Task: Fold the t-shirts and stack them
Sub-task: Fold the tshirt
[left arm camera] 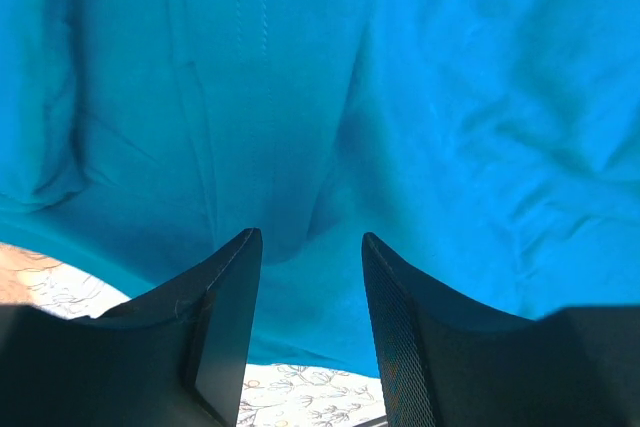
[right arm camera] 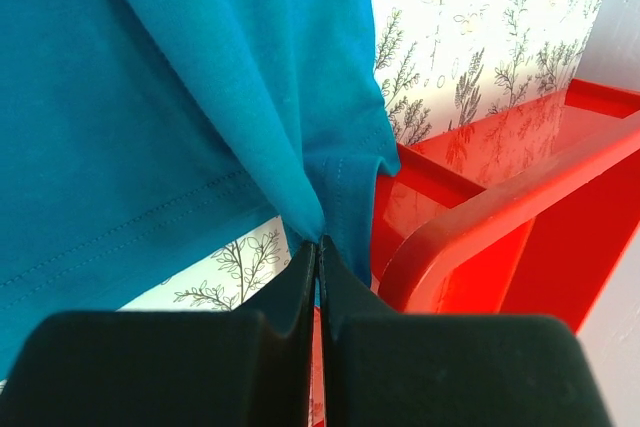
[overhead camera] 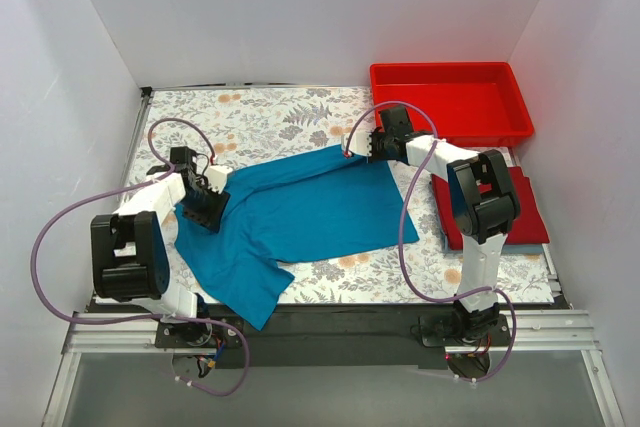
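R tool [right arm camera: 318,245] on teal shirt [right arm camera: 150,97] by tray [right arm camera: 500,217]

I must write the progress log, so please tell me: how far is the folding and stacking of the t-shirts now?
Done: a folded red t-shirt lies at the right on a bluish one. In hand: the teal t-shirt lies mostly spread; the right gripper is shut on its corner, the left gripper is open over it. Left: fold it and stack it.

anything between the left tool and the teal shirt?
Nothing visible. The left tool is open directly over the teal shirt, with only cloth in its gap. The right tool is shut on a shirt corner beside the red tray.
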Robot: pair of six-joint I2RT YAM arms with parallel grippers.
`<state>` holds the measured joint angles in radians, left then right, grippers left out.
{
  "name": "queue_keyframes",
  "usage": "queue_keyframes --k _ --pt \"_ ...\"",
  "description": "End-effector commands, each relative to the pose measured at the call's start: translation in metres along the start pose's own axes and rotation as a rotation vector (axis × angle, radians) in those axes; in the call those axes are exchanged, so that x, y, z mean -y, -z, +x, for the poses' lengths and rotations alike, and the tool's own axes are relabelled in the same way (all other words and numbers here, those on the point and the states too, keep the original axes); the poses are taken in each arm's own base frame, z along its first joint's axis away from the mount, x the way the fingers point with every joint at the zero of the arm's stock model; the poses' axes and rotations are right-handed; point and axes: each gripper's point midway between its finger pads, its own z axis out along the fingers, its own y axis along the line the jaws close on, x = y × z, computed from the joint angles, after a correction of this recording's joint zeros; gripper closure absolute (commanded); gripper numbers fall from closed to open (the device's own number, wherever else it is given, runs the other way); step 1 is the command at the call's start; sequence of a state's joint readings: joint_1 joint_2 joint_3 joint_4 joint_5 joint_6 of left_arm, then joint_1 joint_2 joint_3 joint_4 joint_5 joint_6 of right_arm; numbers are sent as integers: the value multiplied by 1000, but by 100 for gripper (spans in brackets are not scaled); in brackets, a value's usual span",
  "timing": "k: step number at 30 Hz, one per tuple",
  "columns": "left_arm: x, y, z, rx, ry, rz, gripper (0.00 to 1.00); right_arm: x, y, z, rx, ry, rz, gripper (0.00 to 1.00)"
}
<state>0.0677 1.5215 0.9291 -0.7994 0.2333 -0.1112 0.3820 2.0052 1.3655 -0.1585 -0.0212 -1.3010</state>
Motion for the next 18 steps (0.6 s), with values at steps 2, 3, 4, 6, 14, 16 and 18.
queue_keyframes --k 2,3,4,6,14,16,18 --pt "-10 -6 5 -33 -29 -64 59 6 0 0 -14 7 6 99" --pt "-10 -7 6 -38 -28 -63 62 5 0 -1 -13 8 4 99" --pt "-11 -7 5 -38 -32 -66 64 5 0 -1 -13 8 2 99" --pt "-13 -7 6 -46 -27 -77 72 5 -2 -1 -13 6 2 99" --pt "-12 5 -6 -10 -37 -72 100 8 -3 -1 -12 7 7 99" --pt "-6 14 -12 5 -52 -41 100 8 -2 -1 -14 5 6 99" --pt "-3 19 -13 10 -57 -29 100 8 -2 -1 -13 6 5 99"
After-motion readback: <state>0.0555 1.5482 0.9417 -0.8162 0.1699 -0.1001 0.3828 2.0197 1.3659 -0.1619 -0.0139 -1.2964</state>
